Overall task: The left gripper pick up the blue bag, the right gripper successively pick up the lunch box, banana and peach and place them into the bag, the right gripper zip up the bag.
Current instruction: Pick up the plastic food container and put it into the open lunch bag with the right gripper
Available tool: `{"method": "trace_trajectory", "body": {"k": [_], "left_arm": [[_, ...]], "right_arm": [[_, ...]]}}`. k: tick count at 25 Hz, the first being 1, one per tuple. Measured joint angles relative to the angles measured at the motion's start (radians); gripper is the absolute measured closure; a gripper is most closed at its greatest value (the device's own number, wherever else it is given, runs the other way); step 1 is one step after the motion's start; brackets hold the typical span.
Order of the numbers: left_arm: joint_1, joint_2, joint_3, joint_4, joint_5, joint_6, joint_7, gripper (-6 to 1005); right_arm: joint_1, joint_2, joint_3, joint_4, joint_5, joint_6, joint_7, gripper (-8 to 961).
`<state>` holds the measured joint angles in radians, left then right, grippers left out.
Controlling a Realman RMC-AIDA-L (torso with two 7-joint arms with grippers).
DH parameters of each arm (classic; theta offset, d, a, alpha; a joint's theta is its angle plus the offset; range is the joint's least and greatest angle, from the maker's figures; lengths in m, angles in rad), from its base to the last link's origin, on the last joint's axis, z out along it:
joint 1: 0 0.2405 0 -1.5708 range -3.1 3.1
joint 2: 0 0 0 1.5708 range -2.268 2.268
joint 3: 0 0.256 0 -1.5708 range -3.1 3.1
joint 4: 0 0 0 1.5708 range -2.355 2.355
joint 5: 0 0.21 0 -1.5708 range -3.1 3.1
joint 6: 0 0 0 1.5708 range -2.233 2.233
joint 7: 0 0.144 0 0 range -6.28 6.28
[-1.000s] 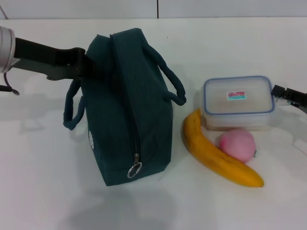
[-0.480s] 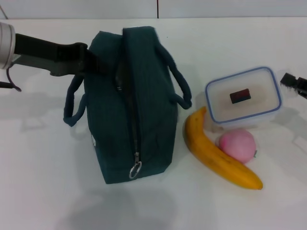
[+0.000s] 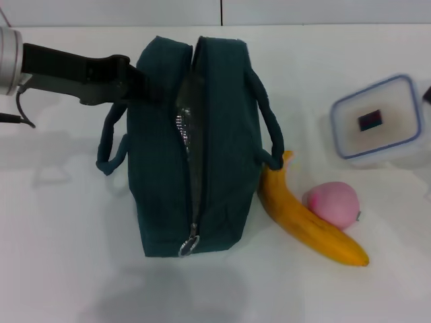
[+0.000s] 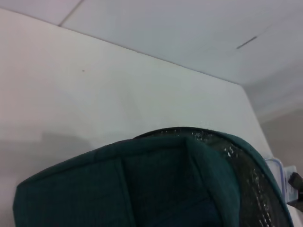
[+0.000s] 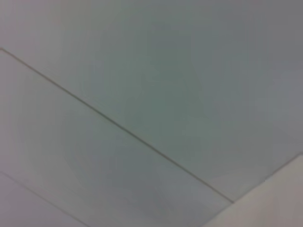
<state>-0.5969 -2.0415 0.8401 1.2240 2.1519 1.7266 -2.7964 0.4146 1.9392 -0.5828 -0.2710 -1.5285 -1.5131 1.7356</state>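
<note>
The blue bag stands in the middle of the white table, its zip parted at the far end so the silver lining shows. My left gripper reaches in from the left and is shut on the bag's far left side. The left wrist view shows the blue bag from close up. The lunch box hangs tilted above the table at the right. Only a dark sliver of my right gripper shows, at the box's outer edge. The banana lies beside the bag, and the peach touches it.
The zip's silver ring pull hangs at the bag's near end. One handle droops on the left side, the other on the right above the banana. The right wrist view shows only pale wall panels.
The lunch box rose off the table and moved up and to the right, tilting. The bag shifted right and its zip gaped open. The banana and peach stayed put.
</note>
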Motion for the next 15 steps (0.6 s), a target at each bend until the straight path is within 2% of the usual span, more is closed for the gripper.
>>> {"method": "trace_trajectory", "body": {"k": [10, 14, 15], "left_arm": [[-0.003, -0.008, 0.001, 0.0, -0.05, 0.035, -0.006, 955], [-0.004, -0.009, 0.001, 0.0, -0.054, 0.04, -0.007, 955], [-0.005, -0.01, 0.001, -0.001, -0.054, 0.04, -0.007, 955]], "right_arm": [[-0.036, -0.014, 0.004, 0.009, 0.118, -0.092, 0.003, 840], [-0.036, -0.013, 0.01, 0.01, 0.164, -0.178, 0.005, 834], [-0.026, -0.01, 0.012, 0.01, 0.205, -0.253, 0.021, 833]]}}
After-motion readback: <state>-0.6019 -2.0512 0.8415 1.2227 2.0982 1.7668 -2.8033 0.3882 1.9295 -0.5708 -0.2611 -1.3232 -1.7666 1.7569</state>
